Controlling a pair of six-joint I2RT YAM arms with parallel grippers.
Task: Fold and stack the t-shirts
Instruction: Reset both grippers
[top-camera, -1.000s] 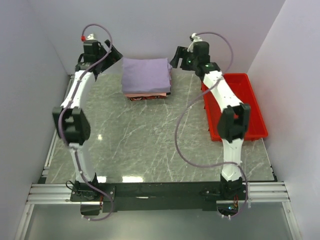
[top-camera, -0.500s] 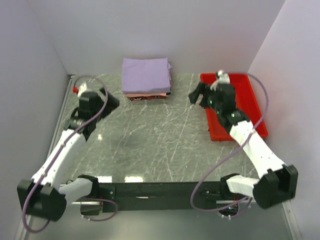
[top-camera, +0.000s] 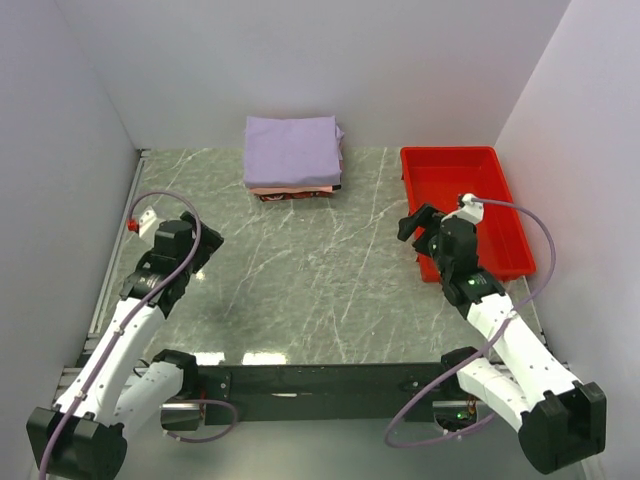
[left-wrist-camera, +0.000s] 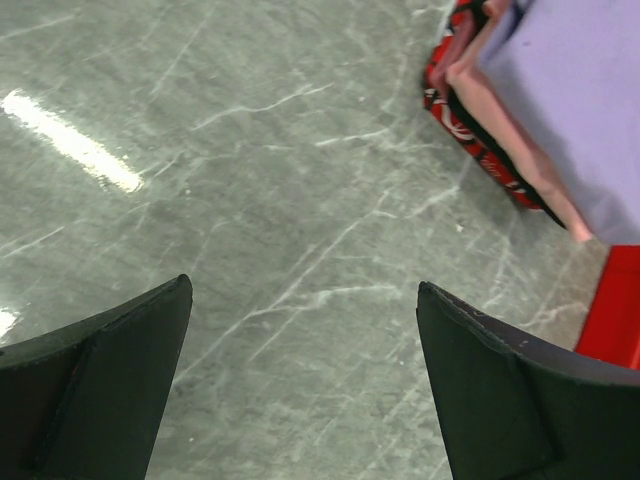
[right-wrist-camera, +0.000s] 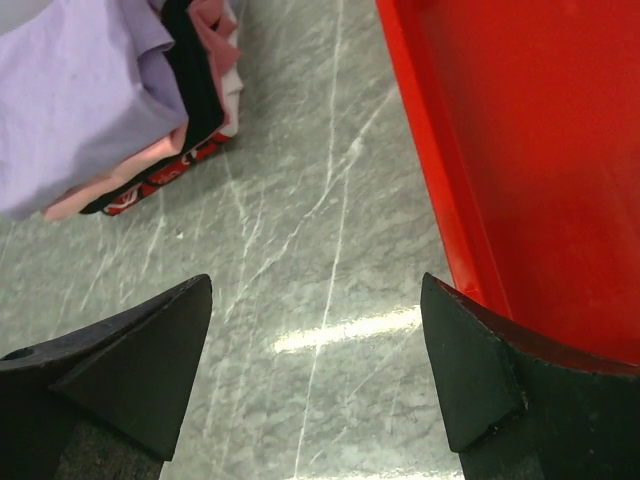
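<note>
Judging task near finished: lavender t-shirt (top-camera: 292, 150) folded atop pink, black, red stack (top-camera: 296, 191) at far tabletop (top-camera: 300, 285) edge. Left gripper (top-camera: 205, 248), right gripper (top-camera: 413, 236) both spread, holding nothing. I see no loose shirt left.

folded lavender t-shirt (top-camera: 291, 150) tops pink, black, red folded t-shirts (top-camera: 295, 191), stacked.

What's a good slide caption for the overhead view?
Folded shirts stacked, purple shirt on top; left gripper and right gripper open, away from them; red tray at right.
</note>
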